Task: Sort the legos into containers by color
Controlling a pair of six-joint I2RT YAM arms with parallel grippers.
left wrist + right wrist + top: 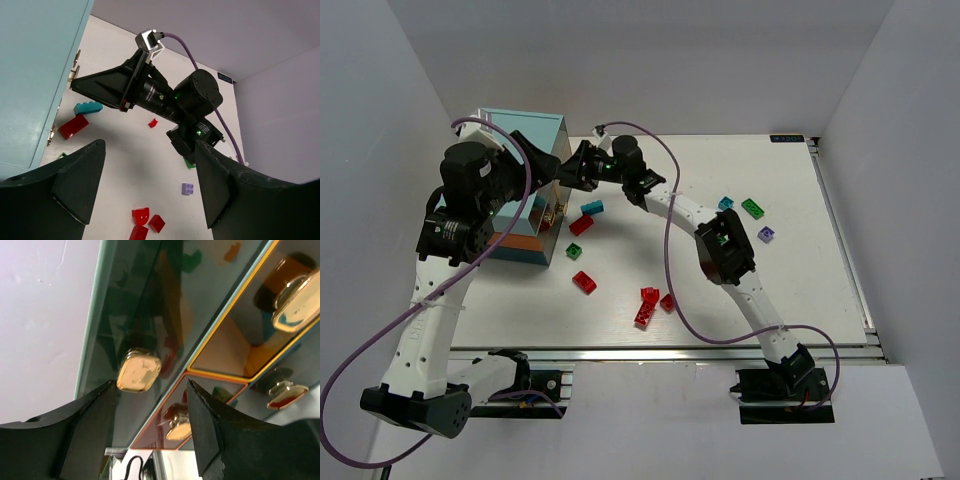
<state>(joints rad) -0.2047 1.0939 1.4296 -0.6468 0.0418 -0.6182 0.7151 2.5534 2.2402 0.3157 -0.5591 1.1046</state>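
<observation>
The cabinet (520, 128) with a light-teal top stands at the back left. My right gripper (570, 170) is open at its drawer front. In the right wrist view its fingers (205, 425) straddle clear drawers (150, 315), with a gold knob (139, 371) just above the left fingertip, not gripped. My left gripper (545, 182) is open and empty above the cabinet's front edge, and it is open in its own view (150, 200). Legos lie loose on the table: cyan (592, 208), red (581, 225), green (574, 251), red (584, 282), a red cluster (648, 305), and cyan (725, 203), green (753, 208) and purple (766, 234).
More gold knobs (297, 305) sit on orange- and yellow-framed drawers. The right arm (195, 95) crosses the left wrist view above a purple brick (188, 188) and red bricks (145, 222). A metal rail (670, 350) runs along the table's near edge.
</observation>
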